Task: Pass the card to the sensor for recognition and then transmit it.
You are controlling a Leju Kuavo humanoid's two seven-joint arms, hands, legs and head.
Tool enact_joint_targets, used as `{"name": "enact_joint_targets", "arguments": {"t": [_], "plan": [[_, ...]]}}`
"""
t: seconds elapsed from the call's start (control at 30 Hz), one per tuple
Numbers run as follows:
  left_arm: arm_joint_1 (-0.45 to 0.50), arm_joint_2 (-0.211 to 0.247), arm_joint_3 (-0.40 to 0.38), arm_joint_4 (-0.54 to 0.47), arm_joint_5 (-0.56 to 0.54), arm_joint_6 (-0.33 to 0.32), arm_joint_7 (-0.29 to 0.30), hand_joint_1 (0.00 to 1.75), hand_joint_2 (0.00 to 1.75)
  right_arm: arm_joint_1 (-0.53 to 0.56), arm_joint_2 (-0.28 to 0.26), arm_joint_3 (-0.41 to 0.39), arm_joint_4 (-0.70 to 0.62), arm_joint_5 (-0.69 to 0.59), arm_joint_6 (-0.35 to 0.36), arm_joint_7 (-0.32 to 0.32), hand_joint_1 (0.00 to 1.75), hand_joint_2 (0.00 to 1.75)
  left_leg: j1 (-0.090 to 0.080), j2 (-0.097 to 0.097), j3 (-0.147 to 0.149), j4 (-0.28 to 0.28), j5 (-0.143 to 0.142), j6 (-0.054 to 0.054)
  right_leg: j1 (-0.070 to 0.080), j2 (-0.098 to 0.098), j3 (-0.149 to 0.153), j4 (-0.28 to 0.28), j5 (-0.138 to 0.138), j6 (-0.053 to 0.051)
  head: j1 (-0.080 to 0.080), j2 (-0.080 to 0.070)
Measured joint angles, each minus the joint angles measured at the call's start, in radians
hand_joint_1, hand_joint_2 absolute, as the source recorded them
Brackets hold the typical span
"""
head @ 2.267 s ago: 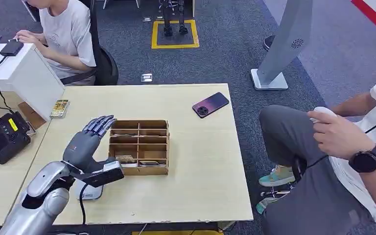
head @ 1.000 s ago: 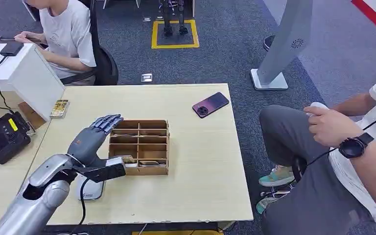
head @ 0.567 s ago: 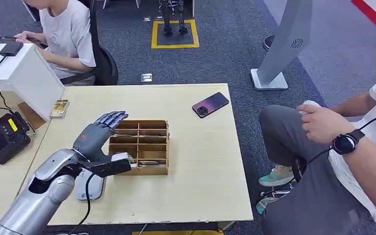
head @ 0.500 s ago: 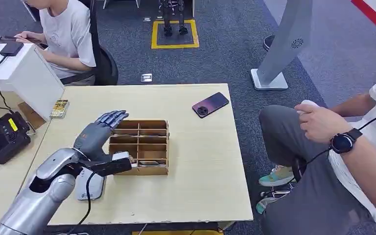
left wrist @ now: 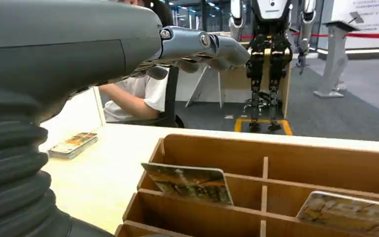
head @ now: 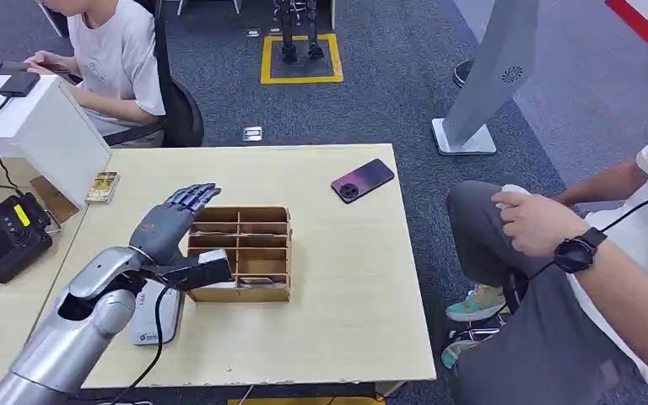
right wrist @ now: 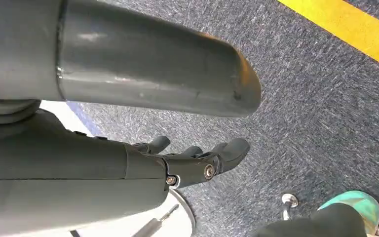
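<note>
A wooden divided box [head: 253,246] stands mid-table with cards upright in its near compartments. One card [left wrist: 190,182] leans in a left slot and another [left wrist: 350,215] sits further along. My left hand [head: 169,224] hovers over the box's left edge with fingers [left wrist: 202,47] spread and nothing in them. A white flat sensor [head: 153,314] with a cable lies on the table under my left forearm. My right hand [right wrist: 197,160] hangs beside my body above the carpet, loosely extended and holding nothing.
A dark phone [head: 363,180] lies at the table's far right. A stack of cards [head: 103,186] sits by a white box [head: 42,126], and a black device [head: 4,238] is on the left table. One person sits far left, another close on the right.
My left hand has moved forward and to the right, from beside the box to over its left edge. The person on the right has shifted an arm.
</note>
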Motion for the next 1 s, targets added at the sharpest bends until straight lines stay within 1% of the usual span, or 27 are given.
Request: {"name": "enact_joint_targets", "arguments": {"t": [0.17, 0.4, 0.57, 1.0], "plan": [[-0.001, 0.000, 0.000, 0.039, 0.000, 0.000, 0.002, 0.00, 1.75, 0.000, 0.000, 0.001, 0.000, 0.000, 0.001, 0.005, 0.00, 0.00, 0.000, 0.000, 0.000, 0.000, 0.000, 0.000, 0.000, 0.000, 0.000, 0.000, 0.000, 0.000, 0.000, 0.000], [-0.001, 0.003, 0.000, 0.065, -0.001, 0.000, 0.002, 0.00, 1.75, 0.000, 0.000, 0.001, 0.000, 0.000, 0.001, 0.006, 0.00, 0.00, 0.000, 0.000, 0.000, 0.000, 0.000, 0.000, 0.000, 0.000, 0.000, 0.000, 0.000, 0.000, 0.000, 0.000], [-0.001, 0.010, 0.000, 0.070, -0.003, -0.002, -0.002, 0.00, 1.75, 0.000, 0.000, 0.001, 0.000, 0.000, 0.001, 0.006, 0.00, 0.00, 0.000, 0.000, 0.000, 0.000, 0.000, 0.000, 0.000, 0.000, 0.000, 0.000, 0.000, 0.000, 0.000, 0.000], [-0.001, 0.010, 0.000, 0.070, -0.003, -0.002, -0.004, 0.00, 1.75, 0.000, 0.000, 0.001, 0.000, 0.000, 0.000, -0.002, 0.00, 0.00, 0.000, 0.000, 0.000, 0.000, 0.000, 0.000, 0.000, 0.000, 0.000, 0.000, 0.000, 0.000, 0.000, 0.000]]}}
